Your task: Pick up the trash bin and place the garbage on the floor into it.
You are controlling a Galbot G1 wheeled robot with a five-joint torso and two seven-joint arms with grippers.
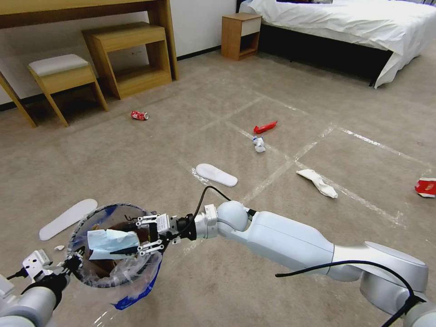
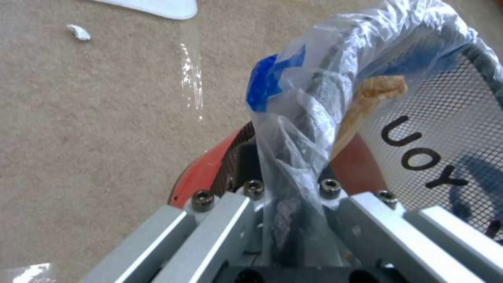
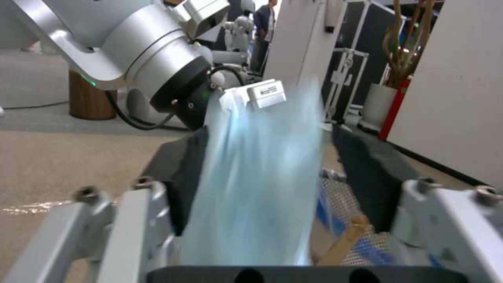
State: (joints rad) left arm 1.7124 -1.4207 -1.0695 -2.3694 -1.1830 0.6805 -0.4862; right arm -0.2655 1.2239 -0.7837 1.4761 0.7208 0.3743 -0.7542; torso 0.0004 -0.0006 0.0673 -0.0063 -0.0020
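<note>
The left gripper (image 1: 72,263) is clenched on the rim of the trash bin (image 1: 113,247) at its 8 o'clock, pinching the slippery bag liner with it. The right gripper (image 1: 147,236) reaches in from 3 o'clock, jaws spread around a blue face mask (image 1: 111,243) over the bin's mouth. The mask looks featherlight and floppy, best pinched mid-fold.

A beige short carpet (image 1: 136,154) crossed by shiny tape strips (image 1: 290,163) covered the room. Against the white wall (image 1: 195,22) stood a wooden desk (image 1: 81,9), a cushioned stool (image 1: 61,79) and a low wooden shelf unit (image 1: 131,56). A wooden nightstand (image 1: 240,35) sat beside a bed with white linen (image 1: 354,22).
</note>
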